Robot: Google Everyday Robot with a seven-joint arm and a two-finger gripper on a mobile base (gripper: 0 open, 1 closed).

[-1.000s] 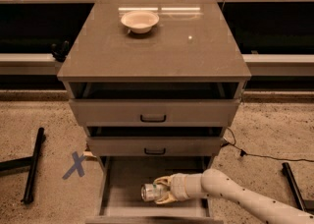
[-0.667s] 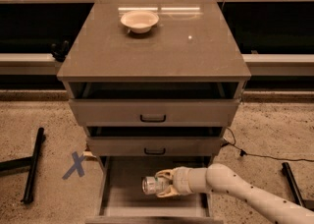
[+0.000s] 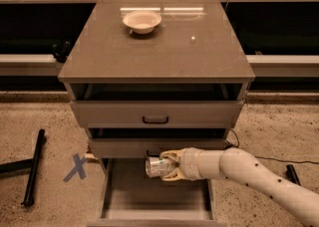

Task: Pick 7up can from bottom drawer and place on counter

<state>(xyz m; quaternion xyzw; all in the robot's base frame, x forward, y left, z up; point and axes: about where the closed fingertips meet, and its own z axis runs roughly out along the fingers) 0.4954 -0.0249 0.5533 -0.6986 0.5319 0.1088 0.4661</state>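
Speckled beige flooring (image 3: 40,121) fills the lower part of the camera view, with a dark row of shelving across the top. A blue tape cross (image 3: 77,167) lies on the floor at lower left, beside a black bar (image 3: 34,166). A thin dark cable (image 3: 279,160) trails across the floor at right.

In the middle of the frame stands the grey-brown drawer cabinet. Its glossy counter (image 3: 159,52) catches streaks of light near the far edge. A shallow white bowl (image 3: 142,21) sits upright on the counter, toward the upper centre of the frame.

Below the top, the upper drawer (image 3: 109,114) is slightly open and has a black handle at the centre of its front. The middle drawer (image 3: 119,148) sits just beneath it. The bottom drawer (image 3: 154,198) is pulled well out toward the bottom edge of the frame, showing its plain flat floor.

A white arm (image 3: 249,171) enters from the lower right and reaches left. Its gripper (image 3: 163,166) is at lower centre, over the rear part of the bottom drawer and just in front of the middle drawer's lower edge. One tan finger lies above and one below the 7up can (image 3: 154,167), clamping it. The can lies on its side with a silvery end facing left. It appears to be clear of the drawer floor and is well below the counter.
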